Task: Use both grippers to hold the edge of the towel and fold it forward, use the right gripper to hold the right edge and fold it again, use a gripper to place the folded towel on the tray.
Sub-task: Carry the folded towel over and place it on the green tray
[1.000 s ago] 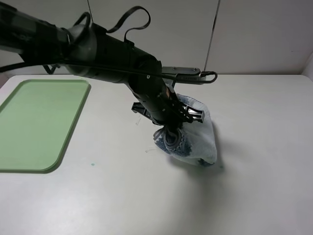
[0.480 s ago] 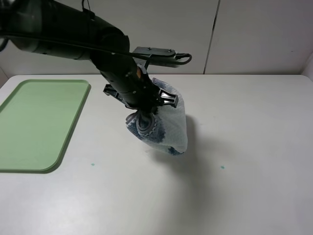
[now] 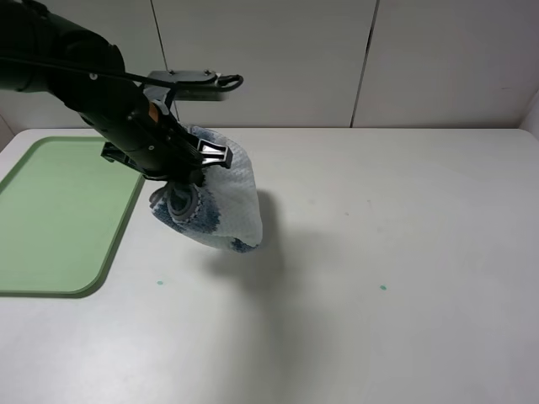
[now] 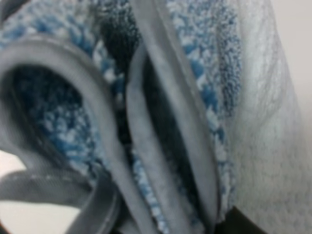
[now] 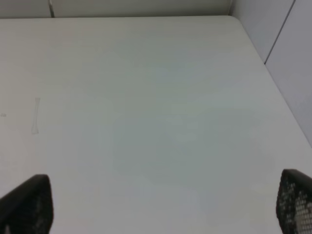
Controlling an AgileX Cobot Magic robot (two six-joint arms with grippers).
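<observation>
The left gripper (image 3: 181, 187) is clamped on the bunched top of the folded towel (image 3: 221, 202), which hangs from it in the air, clear of the worktop (image 3: 404, 252). In the exterior high view the towel droops as a loose pouch: white outer face toward the right, blue-and-white terry showing at the pinched folds beside the jaws, lowest corner pointing down toward the table. Its shadow falls on the worktop just to the right of it. The left wrist view is filled by the towel (image 4: 195, 97) at very close range, showing grey hemmed edges curling around blue loops, with the white side alongside.

The towel hangs over the left half of the worktop, nearer the far edge than the near one, just beside the right rim of the green tray (image 3: 50, 219). The tray lies flat along the left edge.

The right gripper (image 5: 161, 207) stands wide open, its two dark fingertips (image 5: 29, 202) far apart off the near right side, facing the bare worktop and its far right corner, holding nothing.
</observation>
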